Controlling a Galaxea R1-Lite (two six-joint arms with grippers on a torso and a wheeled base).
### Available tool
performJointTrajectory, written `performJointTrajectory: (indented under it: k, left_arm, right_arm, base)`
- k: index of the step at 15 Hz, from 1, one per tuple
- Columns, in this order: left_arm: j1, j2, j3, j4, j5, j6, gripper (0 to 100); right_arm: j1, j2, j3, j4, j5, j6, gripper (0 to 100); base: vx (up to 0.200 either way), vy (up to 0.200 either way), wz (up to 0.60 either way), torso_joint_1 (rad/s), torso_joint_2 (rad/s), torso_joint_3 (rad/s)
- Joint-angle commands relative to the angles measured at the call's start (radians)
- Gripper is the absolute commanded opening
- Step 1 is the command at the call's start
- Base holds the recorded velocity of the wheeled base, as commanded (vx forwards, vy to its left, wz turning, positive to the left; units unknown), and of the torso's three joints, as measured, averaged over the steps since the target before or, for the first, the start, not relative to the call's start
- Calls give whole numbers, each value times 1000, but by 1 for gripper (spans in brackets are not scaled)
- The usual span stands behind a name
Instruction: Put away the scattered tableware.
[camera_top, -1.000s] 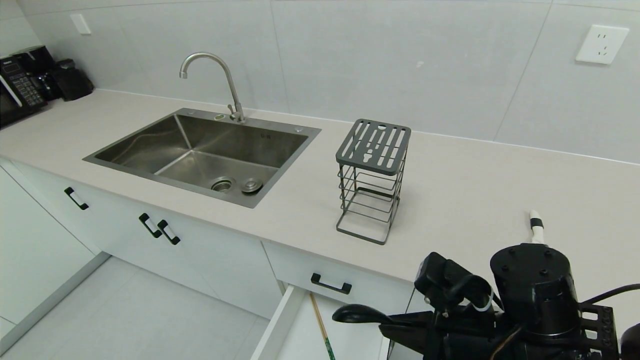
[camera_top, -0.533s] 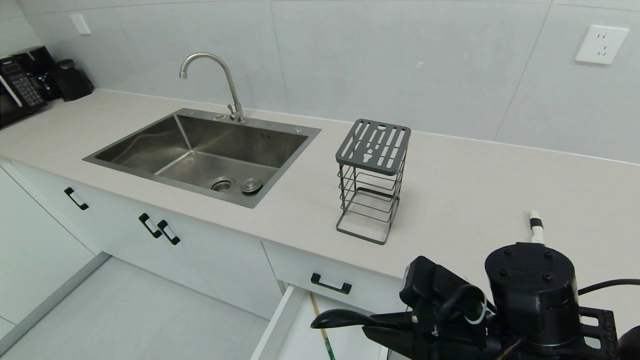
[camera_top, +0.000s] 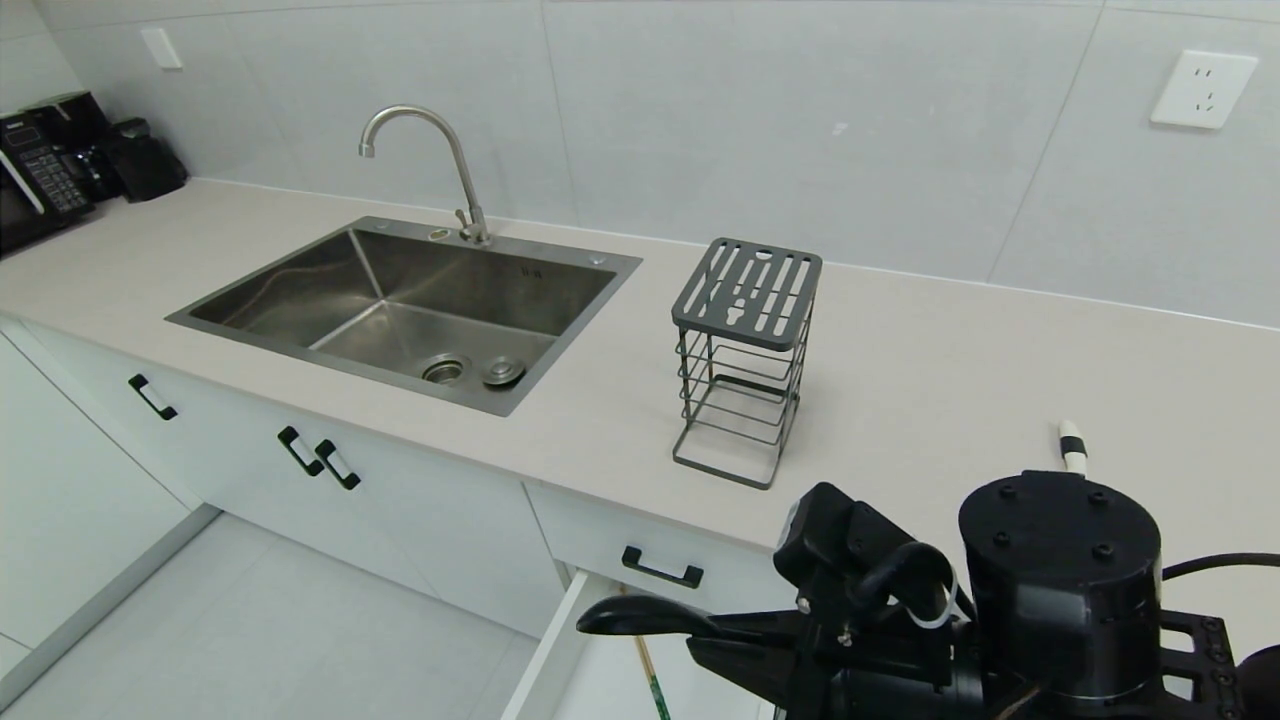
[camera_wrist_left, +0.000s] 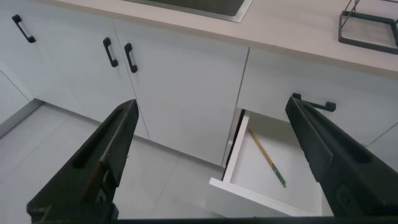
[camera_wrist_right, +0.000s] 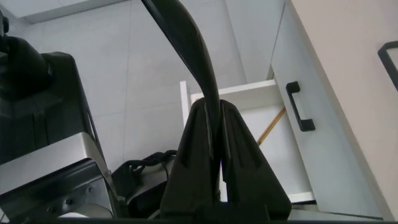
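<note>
Right tool (camera_wrist_right: 212, 124) clamped on black spoon (camera_top: 640, 617) by open drawer (camera_wrist_left: 235, 155); chopstick (camera_wrist_left: 268, 158) already inside. White-handled utensil (camera_top: 1072, 447) left on bench (camera_top: 950, 380). Left tool (camera_wrist_left: 211, 109) apart, empty. Judged: roughly midway.

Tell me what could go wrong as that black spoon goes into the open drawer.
1. The right claw pinches the black spoon close to its bowl; it may pivot or slip.
2. The open drawer sits below a closed drawer front, which the spoon could strike.
3. It may land across the chopstick inside.
</note>
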Motion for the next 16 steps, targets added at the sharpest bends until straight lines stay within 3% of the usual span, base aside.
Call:
performJointTrajectory:
  k: [1,16]
  left_arm:
    - [0,0,0,0,1,0,100]
    - [0,0,0,0,0,0,100]
  right_arm:
    - [5,8,-32,2,0,-2,0]
    - [6,42,-66,2,-1,0,0]
  base:
    - [0,0,0,0,0,0]
    - [0,0,0,-135,265,131]
